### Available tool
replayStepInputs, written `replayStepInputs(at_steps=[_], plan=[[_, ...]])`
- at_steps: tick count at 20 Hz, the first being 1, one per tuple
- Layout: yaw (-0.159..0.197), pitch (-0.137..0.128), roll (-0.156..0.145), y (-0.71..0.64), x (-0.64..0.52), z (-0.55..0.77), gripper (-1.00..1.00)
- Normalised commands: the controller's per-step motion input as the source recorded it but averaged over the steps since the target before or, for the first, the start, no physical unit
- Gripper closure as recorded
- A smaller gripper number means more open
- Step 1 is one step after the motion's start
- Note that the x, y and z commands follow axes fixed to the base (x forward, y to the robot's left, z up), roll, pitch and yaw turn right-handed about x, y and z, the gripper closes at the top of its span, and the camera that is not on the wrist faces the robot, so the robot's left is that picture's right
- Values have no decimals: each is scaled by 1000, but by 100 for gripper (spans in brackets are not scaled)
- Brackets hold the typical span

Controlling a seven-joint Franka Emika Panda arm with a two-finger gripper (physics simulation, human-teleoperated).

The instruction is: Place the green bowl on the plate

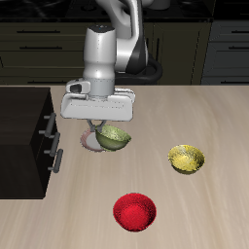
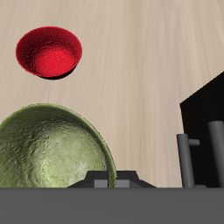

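Observation:
The green bowl (image 1: 114, 137) is olive with a pale speckled inside and hangs tilted under my gripper (image 1: 101, 127). The gripper is shut on the bowl's rim and holds it just above the table. The plate (image 1: 88, 142), with its pinkish-red rim, lies right beneath and beside the bowl, mostly covered by the bowl and the gripper. In the wrist view the green bowl (image 2: 48, 150) fills the area next to the gripper (image 2: 105, 179), and the plate is hidden there.
A red bowl (image 1: 134, 211) sits near the table's front edge and shows in the wrist view (image 2: 50, 51). A yellow bowl (image 1: 187, 158) sits off to the side. A black cabinet with handles (image 1: 27, 141) stands close beside the plate (image 2: 206, 109).

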Motion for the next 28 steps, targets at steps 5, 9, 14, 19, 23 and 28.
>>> replayStepInputs(at_steps=[5, 9, 14, 19, 23, 28], plan=[[23, -24, 11, 156, -337, 117, 100], [31, -44, -14, -15, -389, 150, 100], [-1, -15, -15, -180, -303, 20, 100], [15, 2, -30, -148, -134, -77, 100], [11, 7, -10, -87, -195, -121, 100], [6, 7, -2, 2, -176, -85, 100]])
